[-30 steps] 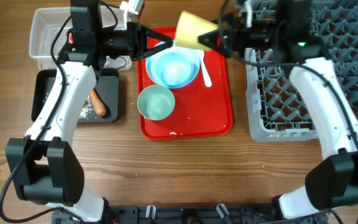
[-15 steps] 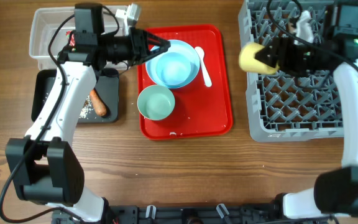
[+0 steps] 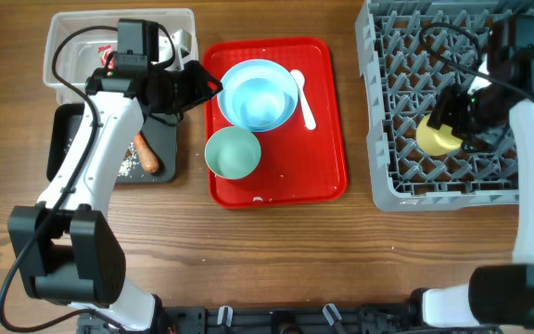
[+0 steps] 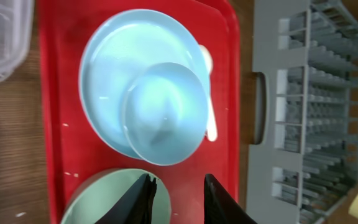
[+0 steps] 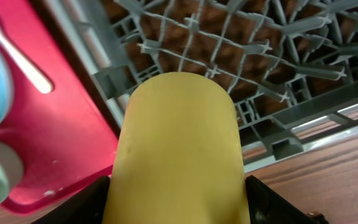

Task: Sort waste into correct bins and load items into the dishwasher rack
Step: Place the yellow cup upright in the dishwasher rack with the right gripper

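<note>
My right gripper (image 3: 447, 128) is shut on the small yellow cup (image 3: 436, 137) and holds it low over the grey dishwasher rack (image 3: 379, 139). In the right wrist view the cup (image 5: 179, 143) fills the space between both fingers (image 5: 73, 205). My left gripper (image 3: 213, 85) hovers at the left edge of the red tray (image 3: 327, 167), open, with nothing between its fingertips (image 4: 146, 198). On the tray a light-blue bowl (image 4: 166, 115) sits on the light-blue plate (image 4: 101, 62). The pale-green bowl (image 3: 233, 153) and a white spoon (image 3: 305, 104) lie beside them.
The clear tub (image 3: 68, 42) stands at the back left. In front of it is the black tub (image 3: 63, 139), holding an orange carrot piece (image 3: 146, 154) and white crumbs (image 3: 126, 167). The rack fills the right side of the table.
My right gripper carried the yellow cup from above the tray rightward and down over the rack. My left gripper drew back to the left, and its jaws parted.
</note>
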`<state>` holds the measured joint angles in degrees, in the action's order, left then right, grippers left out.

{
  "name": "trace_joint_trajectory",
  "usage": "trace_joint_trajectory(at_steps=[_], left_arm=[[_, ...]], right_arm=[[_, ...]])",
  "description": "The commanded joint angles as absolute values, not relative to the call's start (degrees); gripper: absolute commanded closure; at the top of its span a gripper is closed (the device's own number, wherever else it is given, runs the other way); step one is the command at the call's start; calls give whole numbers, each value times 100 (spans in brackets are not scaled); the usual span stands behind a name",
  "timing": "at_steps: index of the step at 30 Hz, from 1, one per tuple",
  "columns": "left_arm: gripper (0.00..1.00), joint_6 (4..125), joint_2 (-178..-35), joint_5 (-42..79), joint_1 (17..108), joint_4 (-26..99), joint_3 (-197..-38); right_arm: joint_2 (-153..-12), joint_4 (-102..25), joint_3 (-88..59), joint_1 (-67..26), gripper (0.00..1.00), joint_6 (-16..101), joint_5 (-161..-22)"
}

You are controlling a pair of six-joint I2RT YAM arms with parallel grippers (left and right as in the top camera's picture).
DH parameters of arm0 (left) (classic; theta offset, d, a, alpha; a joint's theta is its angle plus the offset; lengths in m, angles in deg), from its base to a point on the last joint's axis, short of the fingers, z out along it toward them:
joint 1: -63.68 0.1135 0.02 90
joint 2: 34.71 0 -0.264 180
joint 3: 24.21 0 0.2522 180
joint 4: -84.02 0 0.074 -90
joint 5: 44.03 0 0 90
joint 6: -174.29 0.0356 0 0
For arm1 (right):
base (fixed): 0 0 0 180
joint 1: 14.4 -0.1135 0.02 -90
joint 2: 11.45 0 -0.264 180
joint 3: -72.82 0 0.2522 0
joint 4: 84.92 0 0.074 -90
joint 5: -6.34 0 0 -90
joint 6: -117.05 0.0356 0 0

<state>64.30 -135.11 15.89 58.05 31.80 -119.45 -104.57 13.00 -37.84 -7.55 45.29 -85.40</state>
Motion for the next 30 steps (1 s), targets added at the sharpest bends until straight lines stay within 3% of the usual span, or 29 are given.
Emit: trace_joint_trajectory(at_steps=[1,17,26,30], left_arm=[[73,6633,-13426,1895,5805,3180,-11973],[72,6631,-13426,2059,5805,3025,-11973],[71,6631,-13426,2059,5805,2988,-11973],[71,6631,-13426,2059,5805,2986,-11973]], right_arm=[[-10910,1311,-3832,-744,51,4592,-8310],[-12158,776,-3670,-1157,50,4207,-8773],[-12245,778,-3670,-1148,31,4194,-8754],[-12245,776,-3705,-1102,27,4199,-8756]])
